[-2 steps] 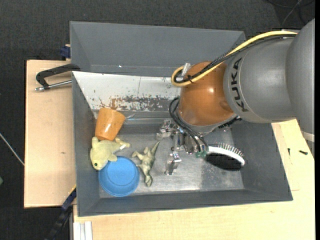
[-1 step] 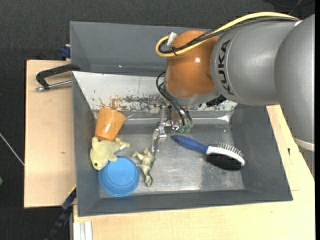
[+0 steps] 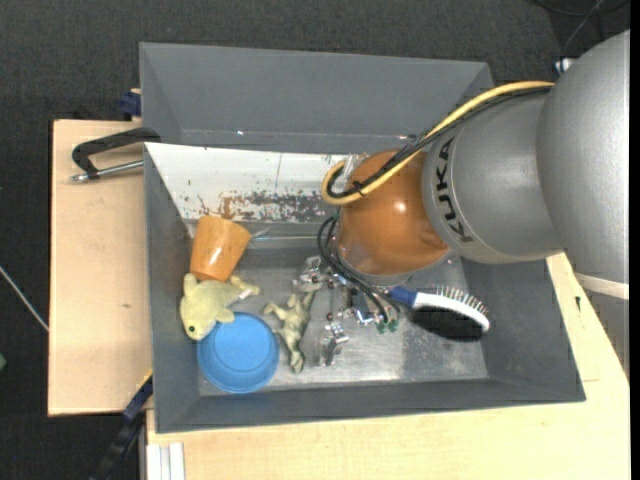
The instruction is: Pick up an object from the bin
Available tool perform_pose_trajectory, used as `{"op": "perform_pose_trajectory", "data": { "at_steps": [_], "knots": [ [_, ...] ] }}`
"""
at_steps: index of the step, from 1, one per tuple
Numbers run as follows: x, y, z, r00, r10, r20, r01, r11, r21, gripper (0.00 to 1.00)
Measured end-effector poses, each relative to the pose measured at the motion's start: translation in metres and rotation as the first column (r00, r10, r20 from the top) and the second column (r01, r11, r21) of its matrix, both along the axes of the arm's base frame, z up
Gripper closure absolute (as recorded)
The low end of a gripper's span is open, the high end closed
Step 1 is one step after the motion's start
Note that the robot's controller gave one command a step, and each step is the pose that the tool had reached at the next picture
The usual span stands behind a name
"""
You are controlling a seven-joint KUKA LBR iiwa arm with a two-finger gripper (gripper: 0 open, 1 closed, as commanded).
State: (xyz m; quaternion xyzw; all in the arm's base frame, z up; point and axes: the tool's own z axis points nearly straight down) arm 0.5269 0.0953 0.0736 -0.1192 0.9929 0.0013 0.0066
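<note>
Toward six o'clock from the middle of the bin (image 3: 300,98), the gripper (image 3: 338,326) is hanging low over the grey floor, beneath the arm's orange wrist cover (image 3: 385,228). Whether it is parted or closed I cannot tell, since its metal parts are overlapping from this angle, and nothing is showing as held. A pale green toy lizard (image 3: 288,326) is lying just beside it at nine o'clock, and a black hairbrush (image 3: 448,316) with a blue handle is lying near at three o'clock. Farther toward nine o'clock, a yellow plush toy (image 3: 205,303), a blue bowl (image 3: 238,355) and an orange cup (image 3: 218,248) are crowding together. By my judgement the lizard is looking like the nearest candidate, and the pick is not yet made. A good grasp is calling for centring over the lizard's narrow body, closing across it rather than along it, descending until it is bracketed at floor level, and staying clear of the brush's bristles and the bowl's rim.
</note>
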Motion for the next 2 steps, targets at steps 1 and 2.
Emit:
{"op": "perform_pose_trajectory", "data": {
  "at_steps": [1, 2],
  "knots": [
    [0.002, 0.000, 0.002, 1.000, 0.000, 0.007, 0.000, 1.000, 0.002, 1.00],
    [0.002, 0.011, 0.158, 0.999, 0.034, 0.001, -0.034, 0.999, -0.001, 1.00]
  ]
}}
